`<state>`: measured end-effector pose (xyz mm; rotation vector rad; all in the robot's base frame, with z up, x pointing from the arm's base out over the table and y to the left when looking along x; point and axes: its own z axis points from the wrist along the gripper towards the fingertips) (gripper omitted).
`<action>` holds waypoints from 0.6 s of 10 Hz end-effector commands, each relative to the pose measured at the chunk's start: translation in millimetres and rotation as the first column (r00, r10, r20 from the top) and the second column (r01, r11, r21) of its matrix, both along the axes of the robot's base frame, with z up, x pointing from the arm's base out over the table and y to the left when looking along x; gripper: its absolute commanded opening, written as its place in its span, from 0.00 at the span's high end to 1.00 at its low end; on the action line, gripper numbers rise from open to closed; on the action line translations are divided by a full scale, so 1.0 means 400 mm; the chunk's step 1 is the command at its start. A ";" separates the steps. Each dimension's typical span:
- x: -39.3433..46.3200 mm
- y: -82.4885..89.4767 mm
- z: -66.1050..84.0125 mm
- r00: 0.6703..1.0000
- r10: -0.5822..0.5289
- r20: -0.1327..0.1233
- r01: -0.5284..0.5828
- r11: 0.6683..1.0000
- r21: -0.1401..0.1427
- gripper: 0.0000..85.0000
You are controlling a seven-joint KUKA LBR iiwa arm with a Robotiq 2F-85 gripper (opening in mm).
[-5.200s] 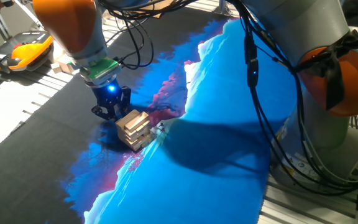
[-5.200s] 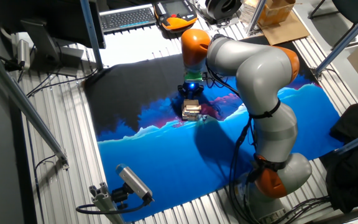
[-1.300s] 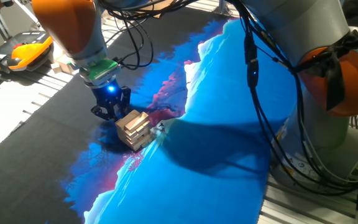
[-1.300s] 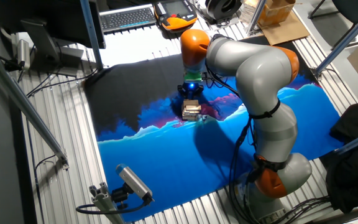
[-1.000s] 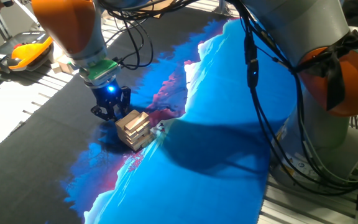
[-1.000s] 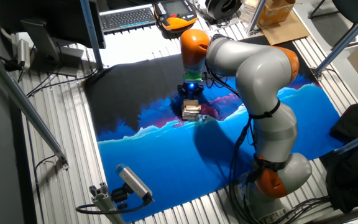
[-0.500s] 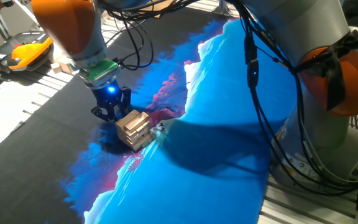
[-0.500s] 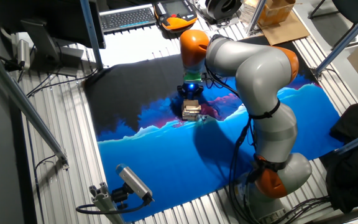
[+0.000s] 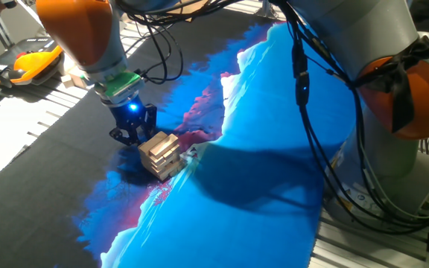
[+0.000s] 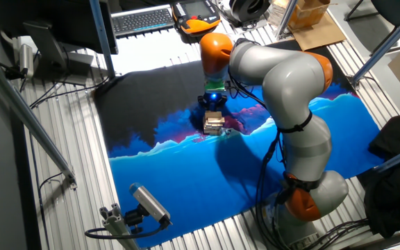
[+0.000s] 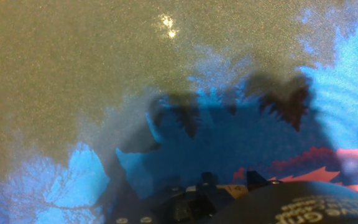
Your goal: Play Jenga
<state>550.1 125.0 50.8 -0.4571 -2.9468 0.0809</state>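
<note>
Barely shifted since earlier: claw (image 9: 132, 135) low, just left of tower (image 9: 160, 154); spread unclear. No block pulled yet; extraction remaining.

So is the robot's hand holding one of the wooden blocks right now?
Cannot tell: the hand sits low right beside the Jenga tower, but its fingertips are hidden, so no hold shows.
</note>
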 end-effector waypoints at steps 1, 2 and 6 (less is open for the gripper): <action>0.000 0.000 0.000 1.000 0.001 0.000 -0.001 1.000 0.004 0.60; 0.000 0.000 0.000 1.000 0.000 -0.002 0.000 1.000 0.008 0.60; 0.000 0.001 0.000 1.000 0.002 -0.002 -0.002 1.000 0.008 0.60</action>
